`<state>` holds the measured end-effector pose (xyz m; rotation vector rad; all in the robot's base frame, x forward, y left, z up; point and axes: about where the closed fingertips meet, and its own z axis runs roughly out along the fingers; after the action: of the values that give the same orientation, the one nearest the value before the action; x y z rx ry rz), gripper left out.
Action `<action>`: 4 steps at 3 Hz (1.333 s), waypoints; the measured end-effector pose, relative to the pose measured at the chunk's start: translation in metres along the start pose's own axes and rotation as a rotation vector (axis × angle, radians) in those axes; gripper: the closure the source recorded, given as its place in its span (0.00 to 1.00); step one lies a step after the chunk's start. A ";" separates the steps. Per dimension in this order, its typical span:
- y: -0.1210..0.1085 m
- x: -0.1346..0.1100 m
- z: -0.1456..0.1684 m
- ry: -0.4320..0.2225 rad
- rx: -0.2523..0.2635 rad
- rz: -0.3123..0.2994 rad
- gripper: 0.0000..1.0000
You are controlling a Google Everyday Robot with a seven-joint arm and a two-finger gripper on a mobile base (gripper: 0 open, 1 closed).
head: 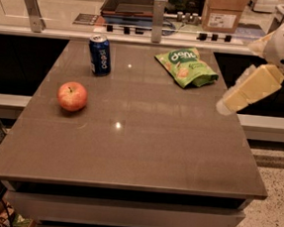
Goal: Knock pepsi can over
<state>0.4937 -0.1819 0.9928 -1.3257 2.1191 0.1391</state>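
Observation:
The pepsi can (100,55) is dark blue with white lettering and a silver top. It stands upright at the back left of the brown table (143,150). My gripper (228,106) is cream-coloured and hangs over the table's right edge, just right of and below the green snack bag. It is far to the right of the can and touches nothing.
A red apple (72,96) sits on the left side, in front of the can. A green snack bag (186,67) lies at the back right. A counter with a metal rail and posts (158,20) and a cardboard box (224,11) runs behind the table.

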 end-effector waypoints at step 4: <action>0.018 -0.065 0.020 -0.339 0.095 0.263 0.00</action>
<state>0.5070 -0.1149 1.0091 -0.8932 1.9705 0.3427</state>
